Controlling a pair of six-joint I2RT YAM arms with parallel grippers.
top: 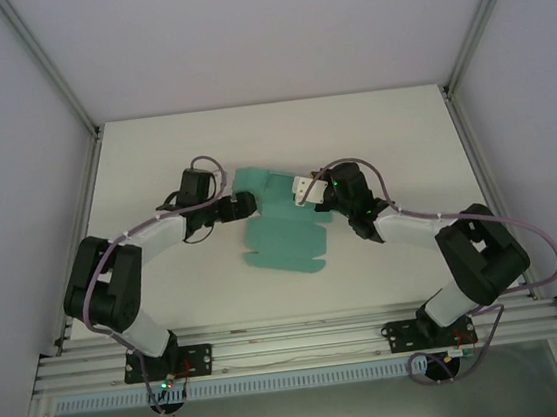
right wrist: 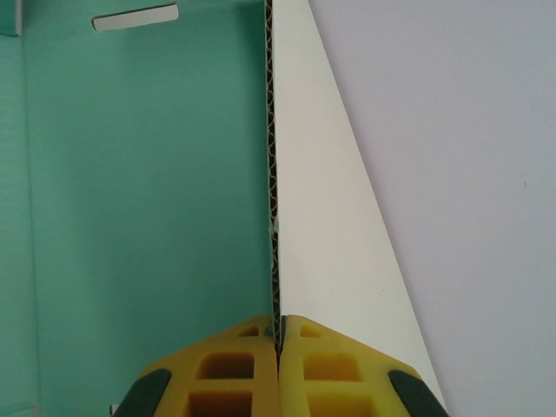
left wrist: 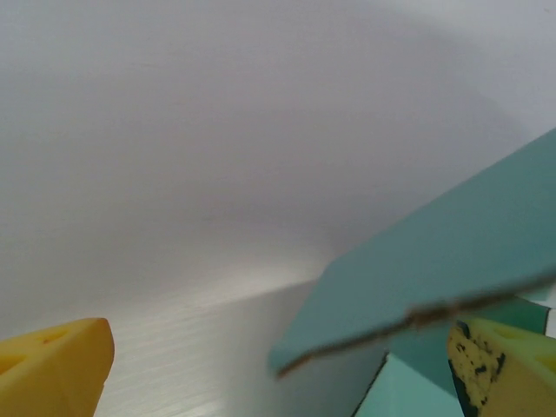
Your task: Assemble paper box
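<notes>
Box [top: 282,240] is a flat teal sheet with flaps and creases, and it lies open on the white table [top: 153,162], near the middle, between my two arms.

My right gripper [top: 304,190] is at the far right part of the sheet. Its jaws are pressed together on one panel of the box, which stands up on its edge there. In the right wrist view the yellow fingers [right wrist: 261,347] meet on the thin corrugated edge of the panel, with the teal face to the left of it and the white face to the right. Near the top of the teal face there is a narrow cut slot [right wrist: 135,16].

My left gripper [top: 246,206] is at the left edge of the sheet, at its far part, and it holds nothing. Its jaws are spread wide: in the left wrist view one yellow fingertip [left wrist: 52,369] is at the bottom left and the other at the bottom right, well apart. A teal flap [left wrist: 452,252] is lifted off the table and tilted, and its raw edge crosses just above the right-hand fingertip. I cannot tell if the flap touches it
</notes>
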